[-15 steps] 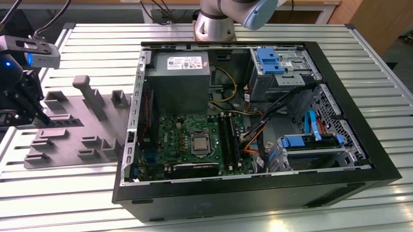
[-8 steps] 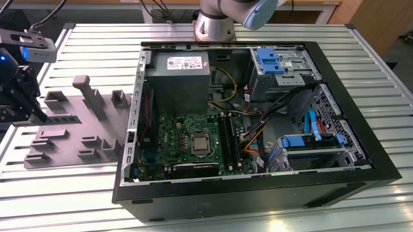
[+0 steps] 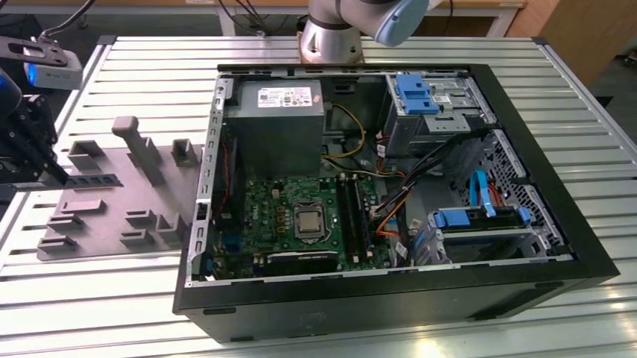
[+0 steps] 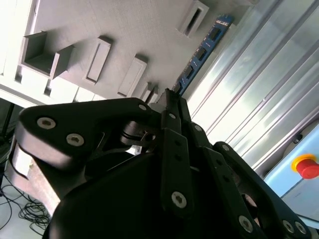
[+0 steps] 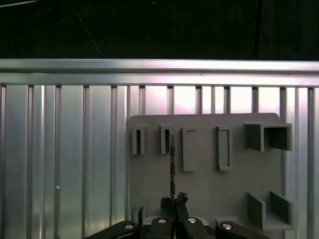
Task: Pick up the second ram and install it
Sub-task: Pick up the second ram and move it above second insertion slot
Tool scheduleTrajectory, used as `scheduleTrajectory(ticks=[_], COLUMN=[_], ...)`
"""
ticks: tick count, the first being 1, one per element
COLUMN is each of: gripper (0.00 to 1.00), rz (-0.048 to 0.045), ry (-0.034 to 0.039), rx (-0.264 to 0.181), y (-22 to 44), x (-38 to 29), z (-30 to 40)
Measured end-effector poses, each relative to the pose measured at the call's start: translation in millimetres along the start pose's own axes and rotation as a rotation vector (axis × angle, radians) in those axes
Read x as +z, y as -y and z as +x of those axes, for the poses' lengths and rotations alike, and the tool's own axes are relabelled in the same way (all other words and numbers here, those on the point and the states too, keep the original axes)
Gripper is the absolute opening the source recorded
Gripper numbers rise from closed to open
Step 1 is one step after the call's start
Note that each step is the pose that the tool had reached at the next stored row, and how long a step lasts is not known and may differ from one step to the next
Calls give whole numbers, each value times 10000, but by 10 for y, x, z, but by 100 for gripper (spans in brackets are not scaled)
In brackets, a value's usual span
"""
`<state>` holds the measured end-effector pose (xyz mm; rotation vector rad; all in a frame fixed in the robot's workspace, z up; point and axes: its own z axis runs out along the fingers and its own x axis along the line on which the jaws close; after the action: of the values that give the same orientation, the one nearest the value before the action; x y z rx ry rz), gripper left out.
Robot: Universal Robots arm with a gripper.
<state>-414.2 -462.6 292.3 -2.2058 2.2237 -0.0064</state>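
1. Pick-up stage, to judge by the scene; installation not yet done. Nothing carried over to the black slots (image 3: 350, 216) inside the open computer case (image 3: 557, 246) at the centre and right of the exterior view.
2. At the far left of the exterior view, closed to a narrow pinch on the near end of the memory stick (image 3: 95, 180): the gripper (image 3: 58, 177).
3. Still at the gray tray (image 3: 104, 212), standing on its thin edge, far end just beside a slotted block in the first wrist view. Lifted clear or resting: cannot tell.
4. Long axis straight out from the fingertips. Roughly level across the exterior view, free end pointing toward the case on the exterior view's right. Chip face visible in the second wrist view.
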Motion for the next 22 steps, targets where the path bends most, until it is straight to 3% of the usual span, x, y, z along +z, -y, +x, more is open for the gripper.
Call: scheduleTrajectory(ticks=[22], gripper=[14], rz=[1], ry=[0], rx=[0], y=[2], x=[-240], z=[-5])
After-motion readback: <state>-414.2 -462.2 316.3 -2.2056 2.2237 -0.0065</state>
